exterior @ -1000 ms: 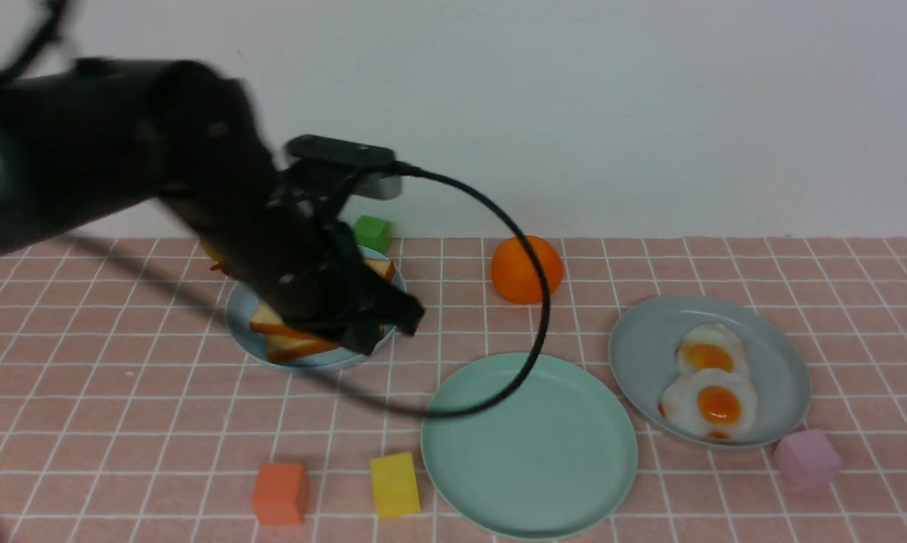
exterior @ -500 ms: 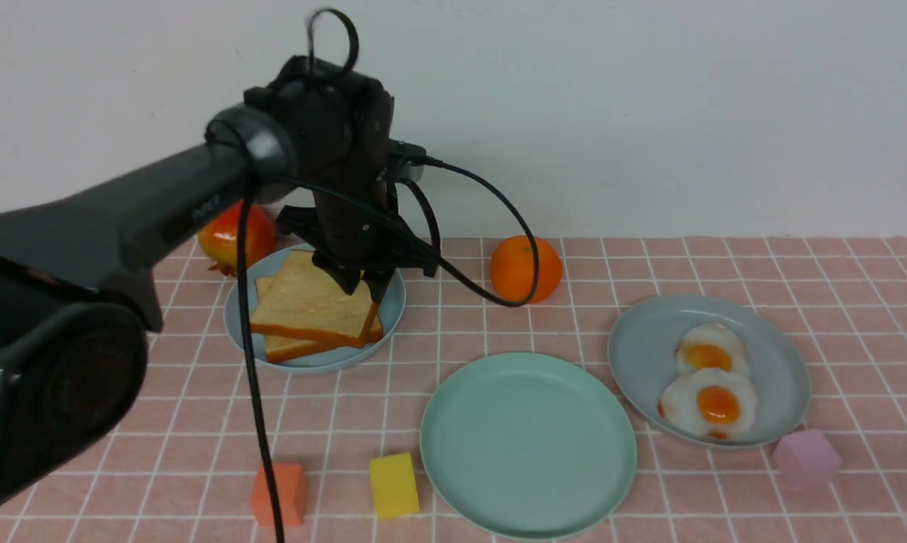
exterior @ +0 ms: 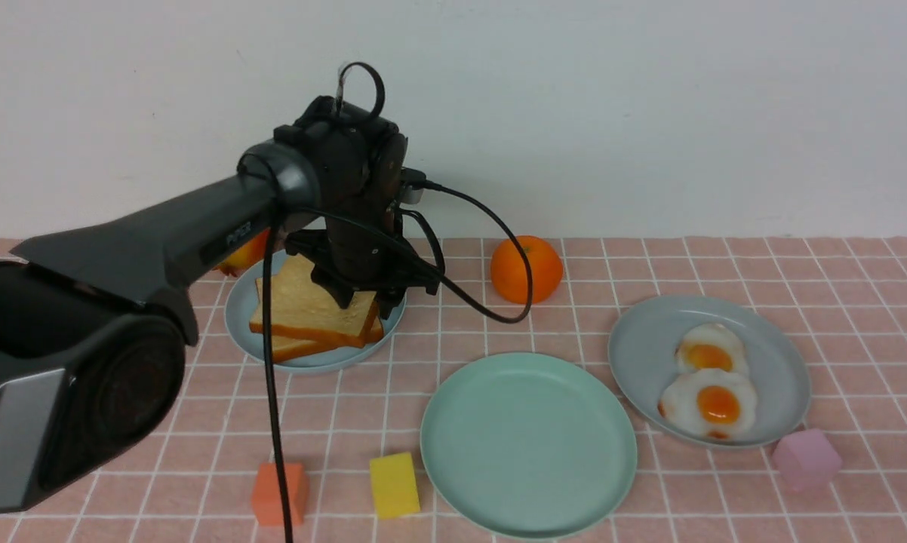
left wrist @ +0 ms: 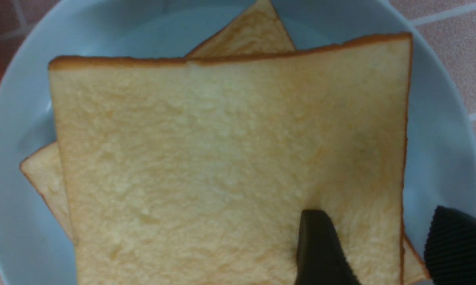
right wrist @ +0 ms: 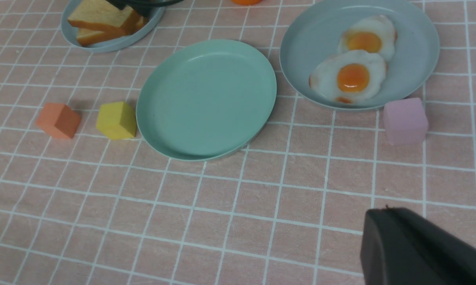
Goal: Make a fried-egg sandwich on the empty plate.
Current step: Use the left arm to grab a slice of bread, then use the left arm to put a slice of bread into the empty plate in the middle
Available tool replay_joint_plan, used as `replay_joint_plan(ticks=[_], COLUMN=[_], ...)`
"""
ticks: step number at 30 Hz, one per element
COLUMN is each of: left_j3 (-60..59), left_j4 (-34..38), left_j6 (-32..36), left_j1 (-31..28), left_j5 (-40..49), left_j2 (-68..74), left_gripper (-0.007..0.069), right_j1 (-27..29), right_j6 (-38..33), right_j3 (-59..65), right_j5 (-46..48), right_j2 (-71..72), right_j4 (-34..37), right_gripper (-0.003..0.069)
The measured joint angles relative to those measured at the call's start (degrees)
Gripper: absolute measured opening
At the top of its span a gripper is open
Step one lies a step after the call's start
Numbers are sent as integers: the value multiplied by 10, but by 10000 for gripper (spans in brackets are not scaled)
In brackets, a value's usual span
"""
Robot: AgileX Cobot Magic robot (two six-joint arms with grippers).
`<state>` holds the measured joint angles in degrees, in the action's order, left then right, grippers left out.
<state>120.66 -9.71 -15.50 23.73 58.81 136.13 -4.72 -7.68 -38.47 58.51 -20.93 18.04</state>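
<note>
Two toast slices (left wrist: 222, 158) lie stacked and skewed on a pale blue plate (left wrist: 440, 118), directly beneath the left pincer (exterior: 363, 303). Its jaws stand apart and point downward. One finger (left wrist: 319, 249) is over the top slice near its edge, and the other finger (left wrist: 456, 245) is beyond that edge, over the plate. Whether either touches cannot be told. The empty green plate (exterior: 529, 445) sits nearer the robot than this pincer and to its right, well apart. Farther right, a grey plate (exterior: 785, 377) bears two overlapping fried eggs (exterior: 706, 403). An orange (exterior: 548, 271) rests to the pincer's right, by the wall. An orange block (exterior: 263, 498) and a yellow block (exterior: 394, 485) stand on the pincer's near side, and a pink block (exterior: 806, 458) sits beside the grey plate. The right pincer (right wrist: 384, 229), jaws together, hangs above the tiled cloth (right wrist: 222, 221), with the green plate ahead and to its left.
</note>
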Motion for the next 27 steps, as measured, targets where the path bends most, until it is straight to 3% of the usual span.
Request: replay_joint_plan(ticks=[2,8,10,21,27], left_j3=[1,4,4,-3,-3], left_j4=[-1,-2,-1,5,53], left_j6=[0,0,0,11,64], left_j1=[0,0,0,0,0], left_j5=[1,6,6,28,75], left_j2=[0,0,0,-53,-165], left_gripper=[381,104,44,44,44], right_j1=[0,0,0,0,0], right_j6=[0,0,0,0,0], right_j3=[0,0,0,0,0], right_j5=[0,0,0,4,4], right_j2=[0,0,0,0,0], right_j4=[3,15,17,36,37], right_gripper=[20,24,24,31,32])
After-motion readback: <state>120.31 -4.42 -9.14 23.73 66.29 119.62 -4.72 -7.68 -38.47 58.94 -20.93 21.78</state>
